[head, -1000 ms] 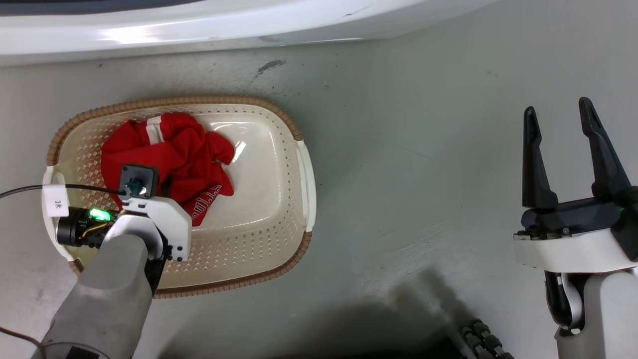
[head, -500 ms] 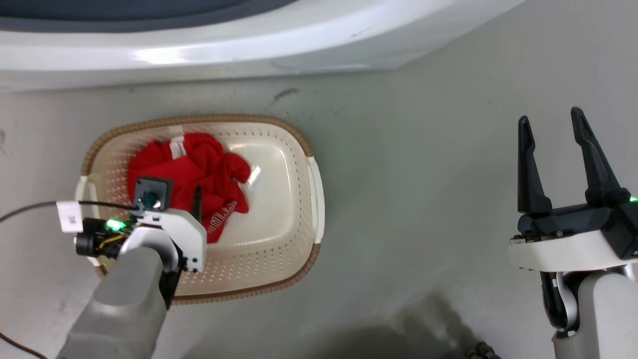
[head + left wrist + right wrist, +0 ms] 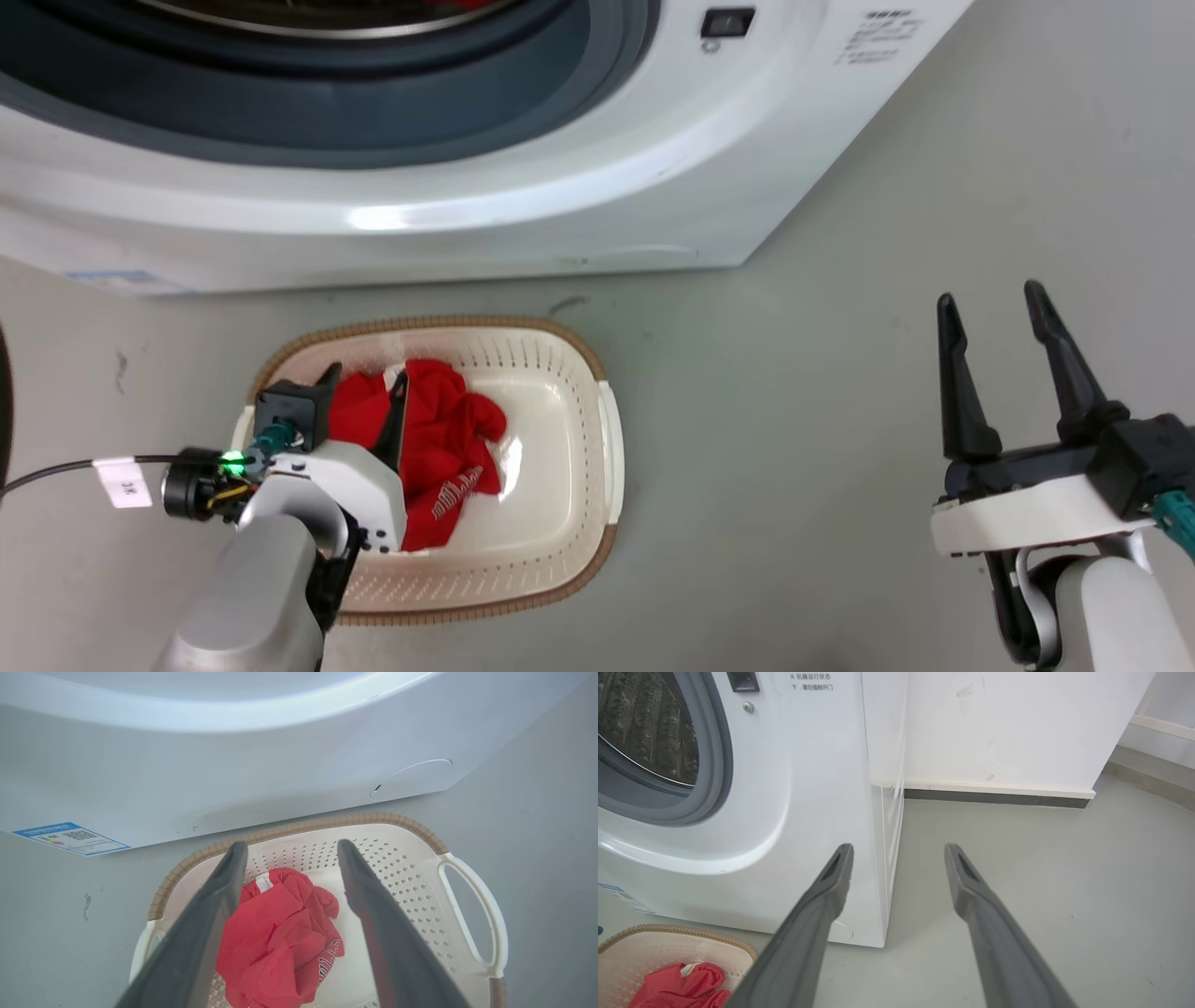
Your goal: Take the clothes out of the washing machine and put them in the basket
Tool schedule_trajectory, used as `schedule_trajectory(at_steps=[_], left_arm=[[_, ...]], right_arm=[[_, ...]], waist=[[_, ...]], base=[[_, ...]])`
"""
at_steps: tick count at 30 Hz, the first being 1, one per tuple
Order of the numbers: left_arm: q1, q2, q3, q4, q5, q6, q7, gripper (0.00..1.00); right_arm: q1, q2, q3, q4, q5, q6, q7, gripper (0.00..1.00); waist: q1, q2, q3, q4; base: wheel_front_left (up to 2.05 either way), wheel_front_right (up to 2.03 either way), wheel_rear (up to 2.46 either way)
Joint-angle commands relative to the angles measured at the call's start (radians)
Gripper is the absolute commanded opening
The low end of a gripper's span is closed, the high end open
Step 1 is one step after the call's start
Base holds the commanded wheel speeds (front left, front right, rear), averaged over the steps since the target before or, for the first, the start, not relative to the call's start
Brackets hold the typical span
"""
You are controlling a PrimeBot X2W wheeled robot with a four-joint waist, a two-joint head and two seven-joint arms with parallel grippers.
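Head view gives me the red clothes (image 3: 439, 448) crumpled in a heap toward the left side of the basket (image 3: 611, 439), with white lettering showing on the lower fold. I can't tell whether the heap is one garment or two. The basket sits on the grey floor (image 3: 794, 420) just in front of the washing machine (image 3: 560, 205), near it but apart from it. My left gripper (image 3: 364, 383) hangs over the heap with its fingers spread and nothing between them. In the left wrist view the two fingers (image 3: 205, 914) frame the clothes (image 3: 280, 938) from above. The machine's grey-rimmed porthole (image 3: 373, 131) stands uncovered, and the right wrist view shows me the perforated steel drum (image 3: 640, 728) inside it. My right gripper (image 3: 991, 303) is well off to the right over bare floor, fingers apart and empty, pointing past the machine's front corner.
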Motion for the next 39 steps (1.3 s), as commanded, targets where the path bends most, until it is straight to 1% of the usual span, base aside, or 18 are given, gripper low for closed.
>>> schedule_trajectory(at_steps=[1, 5, 7, 10, 13, 17, 20, 23, 26, 29, 33, 39], left_arm=[[0.008, 0.01, 0.019, -0.036, 0.013, -0.005, -0.003, 1.0], [0.005, 0.029, 0.057, -0.122, 0.04, -0.021, -0.002, 1.0], [-0.017, 0.046, 0.067, -0.154, 0.046, -0.037, -0.003, 1.0], [-0.058, 0.072, 0.083, -0.177, 0.025, -0.057, 0.003, 1.0], [-0.138, 0.104, 0.099, -0.203, -0.007, -0.073, 0.053, 1.0], [-0.27, 0.153, 0.117, -0.248, -0.057, -0.085, 0.196, 1.0], [-0.394, 0.198, 0.108, -0.274, -0.078, -0.09, 0.315, 1.0], [-0.522, 0.247, 0.08, -0.274, -0.074, -0.095, 0.428, 1.0], [-0.63, 0.282, 0.074, -0.24, -0.095, -0.094, 0.523, 1.0], [-0.73, 0.302, 0.073, -0.196, -0.117, -0.095, 0.613, 1.0], [-0.833, 0.327, 0.084, -0.127, -0.141, -0.093, 0.705, 1.0], [-0.948, 0.339, 0.073, -0.031, -0.135, -0.074, 0.819, 1.0]], right_arm=[[0.015, 0.0, 0.006, 0.004, 0.008, -0.001, -0.003, 1.0], [0.027, 0.0, 0.012, 0.009, 0.019, -0.001, -0.003, 1.0], [0.03, 0.0, 0.014, 0.008, 0.028, -0.001, -0.003, 1.0], [0.032, 0.0, 0.019, 0.008, 0.043, -0.001, -0.003, 1.0], [0.03, 0.0, 0.028, 0.005, 0.058, -0.001, -0.003, 1.0], [0.018, 0.0, 0.042, -0.003, 0.079, -0.001, -0.003, 1.0], [0.007, 0.0, 0.048, -0.006, 0.092, -0.001, -0.003, 1.0], [-0.015, 0.001, 0.058, -0.012, 0.11, -0.001, -0.003, 1.0], [-0.025, 0.001, 0.083, -0.014, 0.133, -0.001, -0.003, 1.0], [-0.029, 0.001, 0.108, -0.013, 0.156, -0.001, -0.003, 1.0], [-0.032, 0.001, 0.142, -0.017, 0.182, -0.001, -0.003, 1.0], [-0.025, 0.001, 0.184, -0.022, 0.21, -0.001, -0.003, 1.0]], waist=[[0.0001, 0.0, -0.053, -0.003], [0.0001, 0.0, -0.08, -0.025], [0.0001, 0.0, -0.081, -0.042], [0.0001, 0.0, -0.068, -0.073], [0.0001, 0.0, -0.036, -0.108], [0.0001, 0.0, 0.03, -0.156], [0.0001, 0.0, 0.08, -0.193], [0.0001, 0.0, 0.139, -0.229], [0.0001, 0.0, 0.182, -0.277], [0.0001, 0.0, 0.215, -0.32], [0.0001, 0.0, 0.255, -0.366], [0.0001, 0.0, 0.29, -0.412]], base=[[0.0, 0.0, 0.0], [0.0, 0.0, 0.0], [0.0, 0.0, 0.0], [0.0, 0.0, 0.0], [0.0, 0.0, 0.0], [0.0, 0.0, 0.0], [0.0, 0.0, 0.0], [0.0, 0.0, 0.0], [0.0, 0.0, 0.0], [0.0, 0.0, 0.0], [0.0, 0.0, 0.0], [0.0, 0.0, 0.0]])
